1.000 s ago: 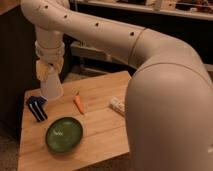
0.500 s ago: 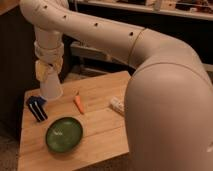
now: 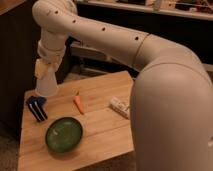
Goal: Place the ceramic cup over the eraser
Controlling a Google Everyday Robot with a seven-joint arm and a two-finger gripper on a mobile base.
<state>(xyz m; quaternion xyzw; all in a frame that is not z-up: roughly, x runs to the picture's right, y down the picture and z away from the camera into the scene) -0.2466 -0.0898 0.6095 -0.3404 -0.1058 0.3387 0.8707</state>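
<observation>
- Gripper (image 3: 46, 70): mine, at ten o'clock over the table (image 3: 100, 135), closed on the ceramic cup (image 3: 46, 84), which hangs mouth-down.
- Eraser (image 3: 37, 108): dark striped block lying flat near the table's nine o'clock edge, just below the cup, toward six o'clock of it.
- Carrot (image 3: 79, 104): three o'clock of the eraser, apart.
- Green bowl (image 3: 64, 134): five o'clock of the eraser.
- Whitish tube (image 3: 120, 107): far three o'clock.
- Risk, as I judge it: the oblong eraser may be longer than the cup's mouth; lowering off-centre could land the rim on it and tip the cup.
</observation>
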